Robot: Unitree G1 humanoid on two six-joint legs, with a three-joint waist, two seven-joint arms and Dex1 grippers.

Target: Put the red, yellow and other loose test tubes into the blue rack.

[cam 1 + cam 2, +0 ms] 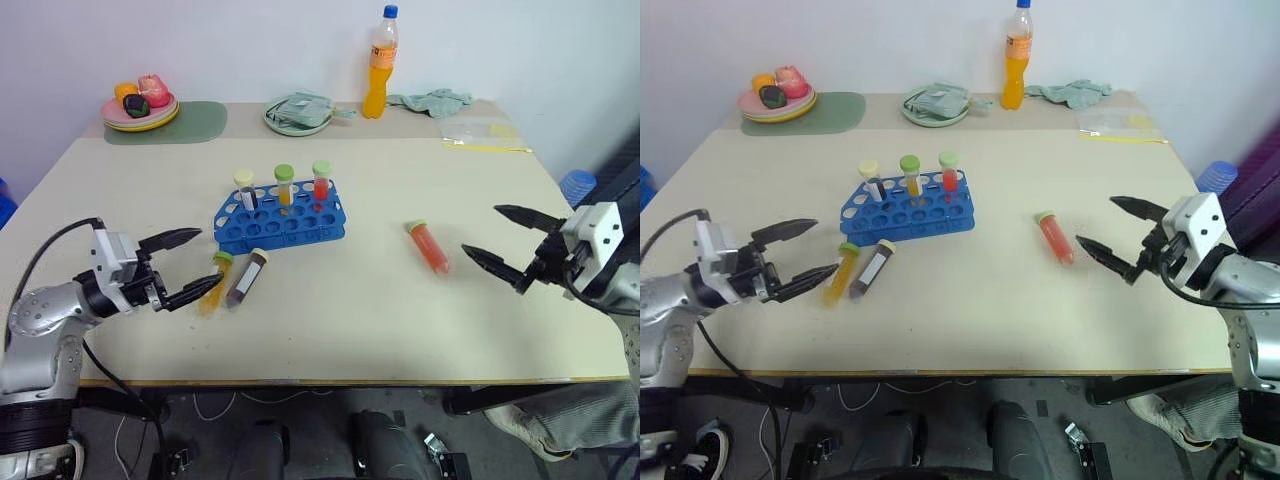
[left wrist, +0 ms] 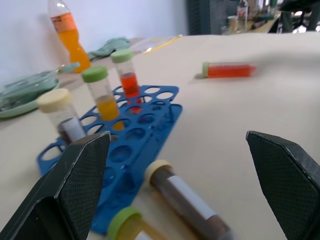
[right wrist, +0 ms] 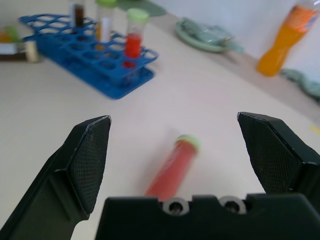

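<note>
Three tubes (image 1: 284,186) are already stood in the rack (image 1: 280,217). Three are left lying: yellow (image 1: 215,280) and grey (image 1: 246,277) just before it, apparently touching, red (image 1: 428,246) well right. Both grippers, left (image 1: 190,265) and right (image 1: 505,240), are held apart, empty.

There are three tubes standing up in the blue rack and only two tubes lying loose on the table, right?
Not quite. Three tubes do stand in the blue rack, but three lie loose on the table, not two: a yellow tube and a dark tube beside the rack, and a red tube farther off. The left eye view shows this.
</note>
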